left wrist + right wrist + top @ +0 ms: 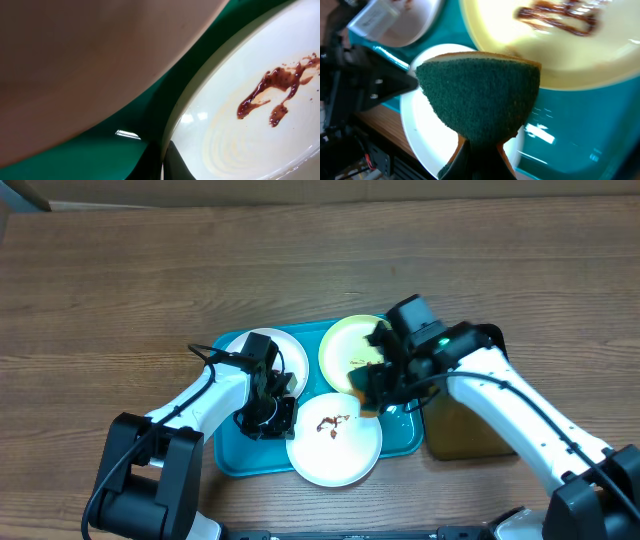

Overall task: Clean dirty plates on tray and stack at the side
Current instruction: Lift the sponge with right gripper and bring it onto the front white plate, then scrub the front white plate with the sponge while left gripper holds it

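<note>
The turquoise tray (228, 458) holds three dirty plates. A white plate (288, 345) lies at the back left, a green-rimmed plate (343, 345) at the back right, and a white plate (340, 452) with a brown-red smear at the front. My left gripper (275, 418) is shut on the front plate's left rim. The left wrist view shows its fingers (162, 167) pinching the rim of that plate (240, 140). My right gripper (376, 388) is shut on a green-faced sponge (480, 95), held just above the tray between the green-rimmed plate (560, 55) and the front plate (422, 130).
A dark tray of brownish water (462, 430) stands against the turquoise tray's right side, under my right arm. Bare wooden table (300, 260) lies behind and to the left. The tray's bare floor (570, 130) shows wet glints.
</note>
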Robot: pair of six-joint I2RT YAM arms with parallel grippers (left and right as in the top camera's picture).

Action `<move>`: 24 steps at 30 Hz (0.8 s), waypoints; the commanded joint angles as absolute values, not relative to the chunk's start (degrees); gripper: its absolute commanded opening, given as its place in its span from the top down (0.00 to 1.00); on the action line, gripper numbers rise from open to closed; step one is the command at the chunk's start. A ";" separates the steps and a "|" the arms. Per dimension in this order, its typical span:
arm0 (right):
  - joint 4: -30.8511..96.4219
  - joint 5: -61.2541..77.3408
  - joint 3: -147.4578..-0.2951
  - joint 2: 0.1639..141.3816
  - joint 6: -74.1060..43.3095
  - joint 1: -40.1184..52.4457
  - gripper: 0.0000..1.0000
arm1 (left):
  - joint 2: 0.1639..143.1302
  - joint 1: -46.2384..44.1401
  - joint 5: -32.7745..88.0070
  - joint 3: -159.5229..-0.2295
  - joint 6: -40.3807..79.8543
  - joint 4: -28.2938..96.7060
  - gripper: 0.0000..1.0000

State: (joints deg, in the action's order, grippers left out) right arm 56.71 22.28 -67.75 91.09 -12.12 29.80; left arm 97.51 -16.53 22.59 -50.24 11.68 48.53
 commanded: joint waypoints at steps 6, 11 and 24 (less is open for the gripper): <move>49.04 20.05 -67.35 96.29 -21.85 41.39 0.96 | 98.13 -16.91 20.40 -49.89 12.95 48.10 0.96; 46.50 19.62 -67.35 100.51 -25.67 45.84 0.96 | 98.13 -16.91 20.43 -49.89 13.67 48.07 0.96; 43.22 17.98 -66.98 106.00 -28.14 48.69 0.96 | 98.13 -16.91 20.43 -49.89 14.00 47.94 0.96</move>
State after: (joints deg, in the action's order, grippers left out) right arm 44.14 18.83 -67.42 105.19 -27.18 48.77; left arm 97.51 -16.53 22.59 -50.24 12.12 48.40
